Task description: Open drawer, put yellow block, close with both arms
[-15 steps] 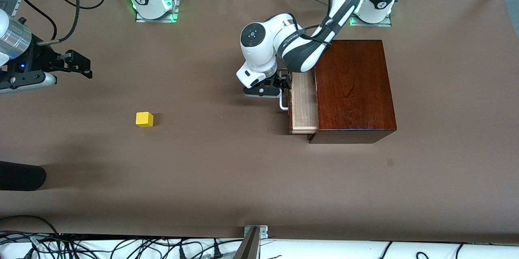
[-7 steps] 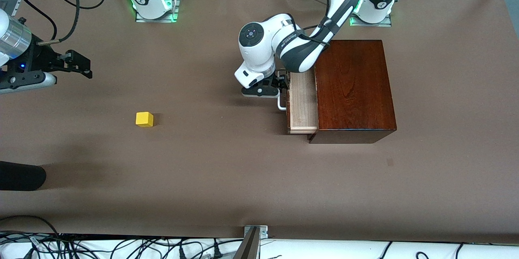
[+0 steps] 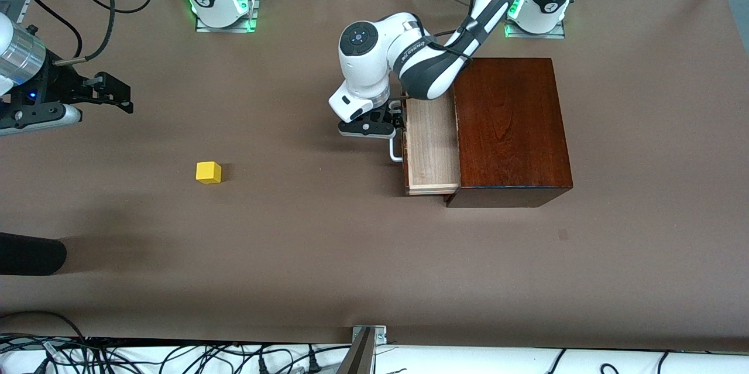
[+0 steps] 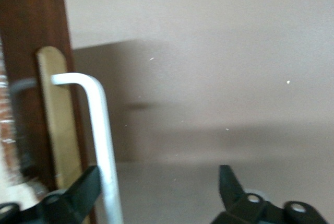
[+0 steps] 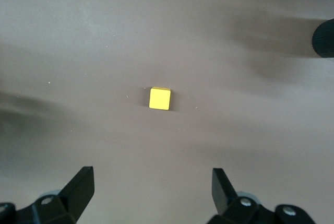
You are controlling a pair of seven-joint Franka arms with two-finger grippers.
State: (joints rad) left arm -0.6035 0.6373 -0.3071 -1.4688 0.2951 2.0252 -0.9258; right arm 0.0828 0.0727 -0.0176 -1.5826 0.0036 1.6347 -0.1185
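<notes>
The mahogany box (image 3: 509,128) stands at the left arm's end of the table. Its drawer (image 3: 430,146) is pulled partly out toward the right arm's end and shows a bare pale tray. My left gripper (image 3: 398,119) is open at the white handle (image 3: 395,151). In the left wrist view one finger (image 4: 86,187) is hooked between the handle bar (image 4: 99,125) and the dark drawer front (image 4: 31,36); the gripper (image 4: 159,177) is spread wide. The yellow block (image 3: 208,172) lies on the table toward the right arm's end. My right gripper (image 3: 120,96) is open, up in the air; it (image 5: 151,174) looks down on the block (image 5: 159,98).
A black rounded object (image 3: 29,254) juts in over the table at the right arm's end, nearer the front camera than the block; it also shows in the right wrist view (image 5: 324,37). Brown table surface (image 3: 304,233) lies between block and drawer.
The drawer has slid farther out of the box toward the right arm's end, with my left gripper moving along at the handle. The right arm and the block have not moved.
</notes>
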